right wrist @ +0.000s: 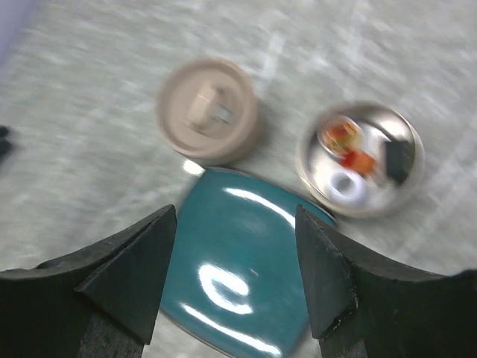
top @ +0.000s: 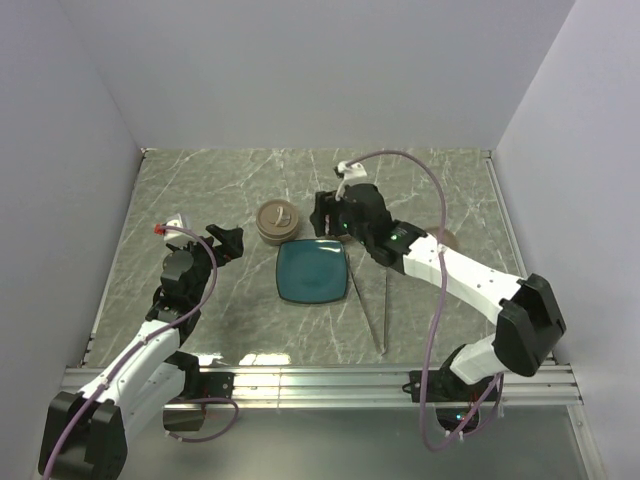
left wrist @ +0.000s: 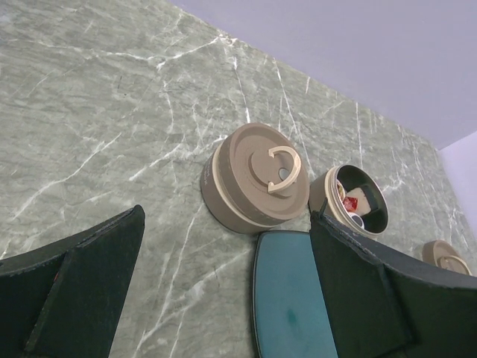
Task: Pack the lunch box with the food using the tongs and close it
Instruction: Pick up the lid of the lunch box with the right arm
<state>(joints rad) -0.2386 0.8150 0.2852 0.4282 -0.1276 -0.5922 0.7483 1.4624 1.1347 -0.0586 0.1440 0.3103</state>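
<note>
Silvery tongs (top: 386, 305), one; teal plate (top: 312, 272), one

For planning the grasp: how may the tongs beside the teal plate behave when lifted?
The tongs look thin and metallic, so probably light but slippery. Their arms splay from one joined end, so they likely spring back when squeezed. Lying flat on the table, they would probably slide, not roll.

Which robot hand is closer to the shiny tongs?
Right. The right gripper hovers past the far tips of the tongs, near the far right corner of the teal plate. The left gripper is across that plate, farther away.
</note>
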